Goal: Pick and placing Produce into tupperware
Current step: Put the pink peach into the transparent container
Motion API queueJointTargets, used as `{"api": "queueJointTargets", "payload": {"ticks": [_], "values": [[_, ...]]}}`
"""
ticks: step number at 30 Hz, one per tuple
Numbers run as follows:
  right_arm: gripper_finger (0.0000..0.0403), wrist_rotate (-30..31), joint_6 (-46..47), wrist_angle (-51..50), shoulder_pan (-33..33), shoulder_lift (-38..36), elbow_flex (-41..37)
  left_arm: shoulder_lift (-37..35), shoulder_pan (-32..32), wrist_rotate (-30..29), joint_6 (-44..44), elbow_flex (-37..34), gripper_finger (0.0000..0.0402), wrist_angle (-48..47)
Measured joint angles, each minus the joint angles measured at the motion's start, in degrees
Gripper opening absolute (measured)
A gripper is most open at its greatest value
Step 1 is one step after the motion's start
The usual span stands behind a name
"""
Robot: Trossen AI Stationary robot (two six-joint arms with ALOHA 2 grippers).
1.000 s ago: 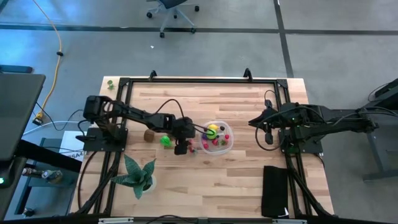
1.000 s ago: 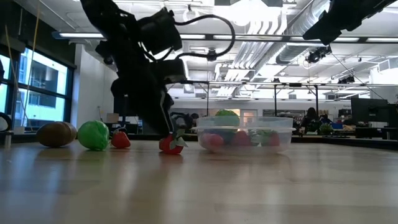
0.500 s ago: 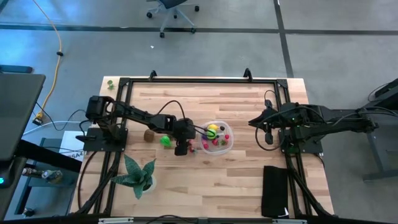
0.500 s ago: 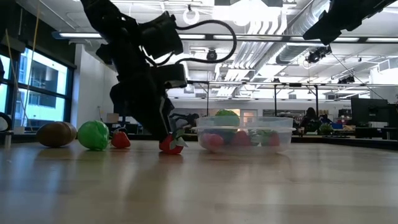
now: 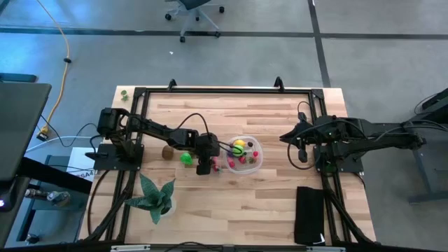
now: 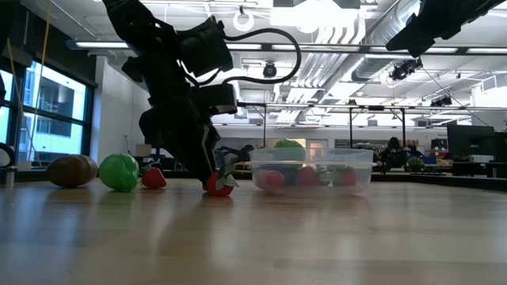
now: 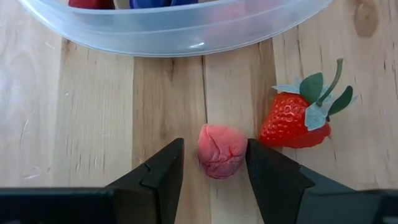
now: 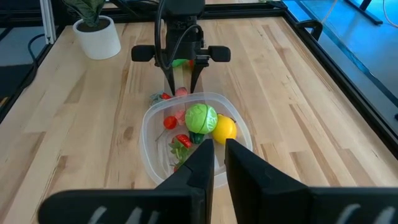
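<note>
The left pincer (image 7: 214,168) stands low over the tabletop (image 7: 81,124), its two dark fingers (image 7: 163,169) spread apart with a small pink piece of produce (image 7: 221,150) sitting between them. A gap shows on only the left side of the piece, so the jaws are open and straddling it rather than gripping; this looks like the line-up for a pinch. Just beside the pink piece lies a toy strawberry (image 7: 300,111), close enough that one finger could nudge it as the jaws close. A little beyond both, the clear tupperware (image 7: 180,28) sits near at hand, which keeps the carry short. In the high view it lies mid-table and already holds a green, a yellow and several red pieces. A green piece (image 5: 185,158) and a brown piece (image 5: 168,151) wait on the wood on the far side of the arm. The right pincer (image 8: 219,163) hangs back near its own side, its fingers parted slightly and holding nothing.
</note>
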Motion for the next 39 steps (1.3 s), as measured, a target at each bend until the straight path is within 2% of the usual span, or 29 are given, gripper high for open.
{"api": "queueJointTargets", "payload": {"ticks": [3,10,14,21,31,39], "values": [[0.0030,0.00,0.00,0.00,0.01,0.00,0.02,0.00,0.00,0.00,0.23,0.00,0.0154,0.00],[0.0030,-0.02,0.00,0.00,0.01,0.00,0.00,0.00,0.00,0.02,-0.44,0.00,0.0101,0.14],[0.0030,0.00,0.00,0.00,-0.01,0.00,0.00,-0.02,0.00,0.00,-1.08,0.00,0.0084,0.42],[0.0030,0.00,0.00,0.00,-0.01,-0.01,0.00,-1.56,0.81,-0.02,-0.44,0.03,0.0087,1.58],[0.0030,0.00,0.00,0.00,0.01,0.00,0.00,-11.75,2.27,-3.01,2.32,0.48,0.0087,4.57],[0.0030,0.00,0.00,0.00,-0.01,0.00,0.00,-8.85,-1.50,-3.30,6.30,7.29,0.0088,5.21]]}}
